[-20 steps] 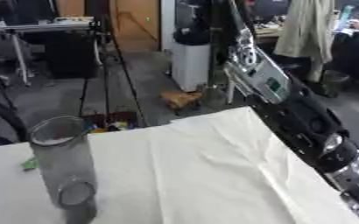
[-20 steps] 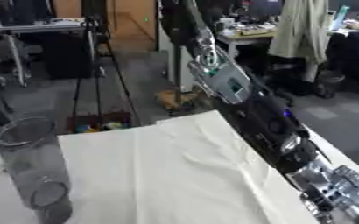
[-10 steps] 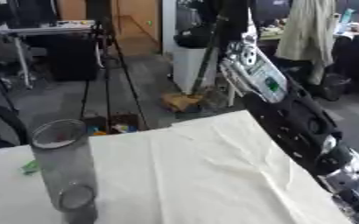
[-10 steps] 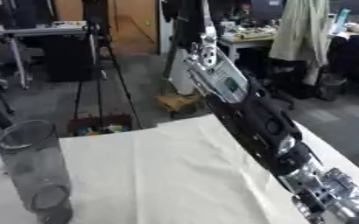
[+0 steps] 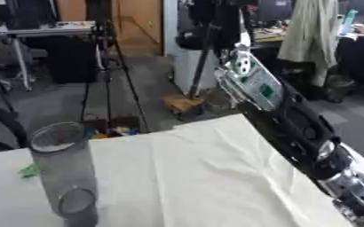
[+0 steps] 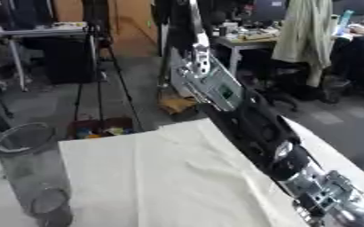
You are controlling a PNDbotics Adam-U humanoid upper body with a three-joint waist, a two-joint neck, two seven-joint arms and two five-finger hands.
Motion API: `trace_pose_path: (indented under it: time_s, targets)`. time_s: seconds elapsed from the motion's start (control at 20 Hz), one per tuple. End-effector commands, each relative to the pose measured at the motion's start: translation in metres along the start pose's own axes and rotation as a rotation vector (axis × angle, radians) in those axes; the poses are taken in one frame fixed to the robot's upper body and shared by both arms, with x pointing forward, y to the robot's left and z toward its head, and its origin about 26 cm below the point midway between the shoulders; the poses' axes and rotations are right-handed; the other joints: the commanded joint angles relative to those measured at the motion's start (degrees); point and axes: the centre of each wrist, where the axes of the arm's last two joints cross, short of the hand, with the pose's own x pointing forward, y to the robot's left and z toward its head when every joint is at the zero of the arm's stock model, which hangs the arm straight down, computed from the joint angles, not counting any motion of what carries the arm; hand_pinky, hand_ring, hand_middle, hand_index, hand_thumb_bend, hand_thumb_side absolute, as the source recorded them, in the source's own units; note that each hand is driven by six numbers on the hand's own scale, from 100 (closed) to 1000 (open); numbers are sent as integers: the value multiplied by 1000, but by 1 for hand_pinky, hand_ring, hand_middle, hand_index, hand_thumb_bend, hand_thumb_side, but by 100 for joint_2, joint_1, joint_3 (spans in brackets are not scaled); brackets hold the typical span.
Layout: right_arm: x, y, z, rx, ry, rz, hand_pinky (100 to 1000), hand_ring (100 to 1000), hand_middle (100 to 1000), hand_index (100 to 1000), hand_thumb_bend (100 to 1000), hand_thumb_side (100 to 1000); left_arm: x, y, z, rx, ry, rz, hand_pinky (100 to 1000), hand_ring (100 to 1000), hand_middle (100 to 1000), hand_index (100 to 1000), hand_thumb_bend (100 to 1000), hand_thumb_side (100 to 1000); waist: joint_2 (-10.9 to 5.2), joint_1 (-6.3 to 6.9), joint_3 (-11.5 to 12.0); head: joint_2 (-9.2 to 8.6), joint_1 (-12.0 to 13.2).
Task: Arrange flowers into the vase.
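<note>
White tablecloth [image 5: 200,177]; left hand out of frame.

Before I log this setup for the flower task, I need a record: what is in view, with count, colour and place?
Clear glass cylinder vase: one, transparent grey, upright and empty, near left of the table.
Cream tablecloth: one, off-white, covering the table.
Small green thing: one, on the cloth left of the vase; cannot tell what it is.
Black tripod: one, on the floor beyond the table.
Robot's right arm: one, black and silver, crossing the table's right side toward the lower right corner; its robot hand is raised at the arm's upper end.
</note>
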Motion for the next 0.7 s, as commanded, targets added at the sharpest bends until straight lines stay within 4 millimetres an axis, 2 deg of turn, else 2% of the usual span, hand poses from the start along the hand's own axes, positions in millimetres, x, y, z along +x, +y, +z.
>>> trace_pose_path:
  time_s: [0.05, 0.4, 0.7]
  targets:
    - [14, -2, -14, -27, -74, -22, 100, 185, 100, 101, 100, 987, 7, 1, -6, -9, -28, -8, 731, 666, 644, 739, 1000, 806, -44, 6, 32, -81, -38]
    - [18, 2, -17, -195, -80, -68, 100, 200, 100, 113, 100, 964, 7, 0, -7, -11, -32, -2, 731, 666, 643, 739, 1000, 806, -20, 18, 117, -103, -82]
    - [14, 8, -13, -212, -54, -60, 100, 210, 100, 109, 100, 944, 8, -3, -10, -26, -40, 7, 731, 664, 643, 739, 1000, 807, 11, 24, 251, -155, -169]
